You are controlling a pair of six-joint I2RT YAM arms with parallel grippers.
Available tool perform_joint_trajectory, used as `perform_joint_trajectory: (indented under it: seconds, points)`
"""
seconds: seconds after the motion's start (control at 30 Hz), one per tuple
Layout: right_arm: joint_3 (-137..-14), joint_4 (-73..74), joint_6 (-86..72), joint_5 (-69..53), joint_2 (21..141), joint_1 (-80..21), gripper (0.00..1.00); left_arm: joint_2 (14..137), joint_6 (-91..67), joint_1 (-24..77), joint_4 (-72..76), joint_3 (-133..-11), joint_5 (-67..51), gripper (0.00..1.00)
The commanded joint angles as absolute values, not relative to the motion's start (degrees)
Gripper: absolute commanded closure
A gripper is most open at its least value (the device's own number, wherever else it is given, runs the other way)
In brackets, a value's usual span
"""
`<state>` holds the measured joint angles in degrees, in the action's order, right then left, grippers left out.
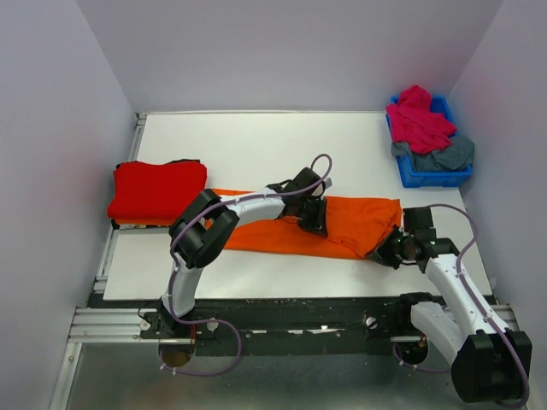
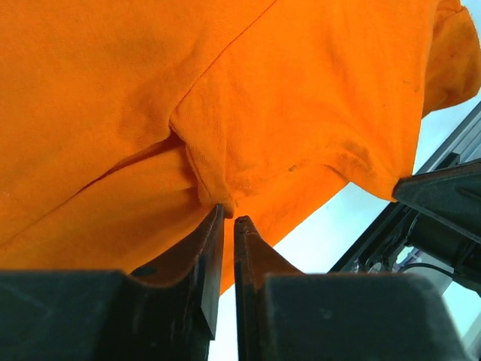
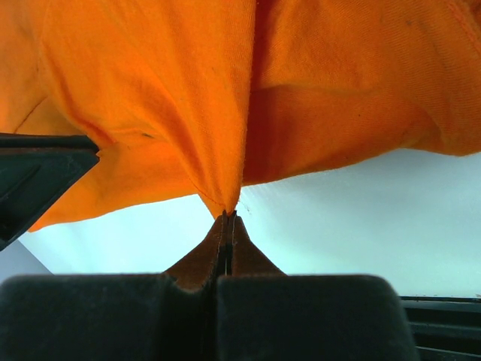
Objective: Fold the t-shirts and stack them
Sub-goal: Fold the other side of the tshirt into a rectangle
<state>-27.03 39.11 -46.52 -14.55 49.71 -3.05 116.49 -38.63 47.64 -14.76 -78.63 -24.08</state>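
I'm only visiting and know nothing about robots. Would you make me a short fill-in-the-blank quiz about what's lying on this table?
1. The spread t-shirt pinched by the right gripper is coloured ___.
2. The folded t-shirt at the left side of the table is coloured ___.
3. The blue bin stands in the table's far ___ corner.

Missing words: orange; red; right.

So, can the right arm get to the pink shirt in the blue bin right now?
Probably not yet. The way to the pink t-shirt looks free, but the right gripper is shut on the orange t-shirt.
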Motion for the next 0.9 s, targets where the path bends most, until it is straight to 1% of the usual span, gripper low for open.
perform_joint_trajectory:
  seconds: [0.0,0.03,0.07,0.17,0.2,0.47,0.53,0.6,0.73,0.83,0.87]
  points:
    - [-28.12,39.46,-47.02,-15.91,49.39,-3.25,0.99,117.42,-38.85,47.81,-15.03,-80.33,-25.23,0.8]
    - [-28.12,39.46,-47.02,-15.91,49.39,-3.25,0.99,117.51,-38.76,47.81,-15.38,-80.51,-25.05,0.8]
    - [-28.3,39.46,-46.93,-16.0,49.39,-3.25,0.99,117.42,-38.59,47.81,-15.99,-80.68,-24.53,0.77]
    - [-28.39,39.73,-46.67,-15.82,49.31,-3.25,0.99,116.63,-37.62,47.81,-17.84,-80.68,-21.46,0.63]
    - [-28.39,39.73,-46.67,-15.91,49.22,-3.25,0.99,116.46,-37.44,47.81,-18.19,-80.68,-20.75,0.6]
    - [-28.04,39.29,-46.67,-16.0,49.31,-3.25,0.99,118.74,-37.88,48.08,-18.19,-81.91,-21.53,0.6]
    - [-27.86,39.2,-46.67,-16.0,49.22,-3.25,0.99,119.09,-37.97,48.08,-18.11,-82.26,-21.62,0.64]
    - [-27.69,39.2,-46.76,-16.17,49.13,-3.25,0.99,119.35,-38.14,48.08,-17.76,-82.26,-21.88,0.74]
    - [-27.51,39.2,-46.85,-16.26,49.04,-3.25,0.99,120.06,-38.14,48.08,-17.66,-82.7,-22.5,0.85]
    - [-27.95,39.55,-46.85,-15.91,48.96,-3.25,0.99,119.71,-37.62,48.08,-18.28,-82.88,-22.06,1.0]
    - [-28.04,39.72,-46.76,-15.91,48.78,-3.25,0.99,119.45,-37.44,47.99,-18.72,-82.79,-21.89,1.0]
